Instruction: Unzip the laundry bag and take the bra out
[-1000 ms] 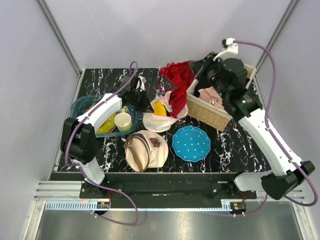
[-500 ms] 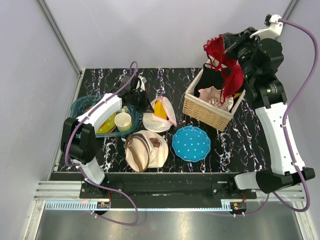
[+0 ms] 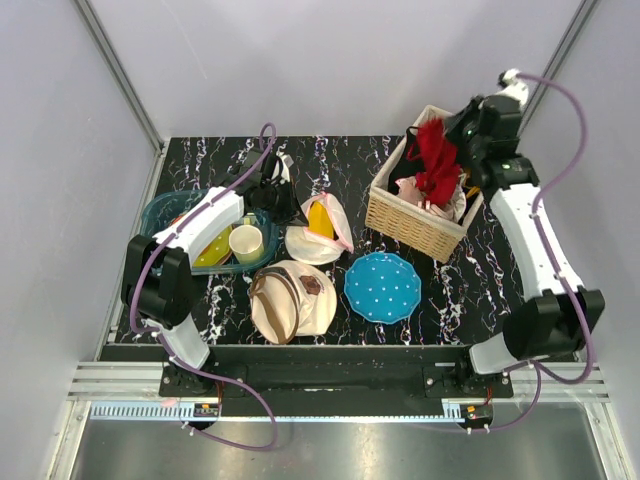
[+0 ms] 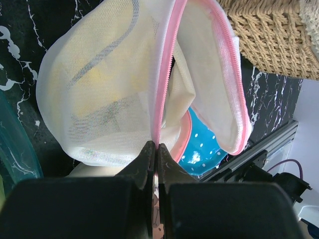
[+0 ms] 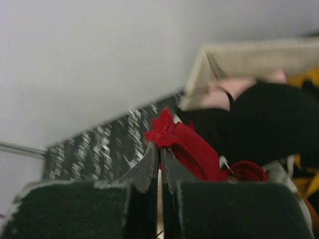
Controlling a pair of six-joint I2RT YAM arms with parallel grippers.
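Laundry bag (image 3: 318, 232): lies on the black marbled table (image 3: 480, 290), left of the wicker basket (image 3: 405, 222); zipper undone, pink rim gaping.
Left gripper (image 4: 156, 147): fingers pinched tight on the bag's pink zipper edge.
Right gripper (image 5: 159, 149): raised above the basket, clamped on a fold of the red bra (image 3: 437, 160).
Bra: outside the bag, hanging from the right gripper over the basket.
Blue dotted plate (image 3: 383, 287): just beside the bag, on its near side.

In the left wrist view the laundry bag (image 4: 109, 94) runs off the top edge and hides most of the blue dotted plate (image 4: 202, 147). Only 1 corner of the wicker basket (image 4: 269, 35) shows. The right wrist view is blurred: the red bra (image 5: 192, 147) is pinched between the right gripper's fingers.
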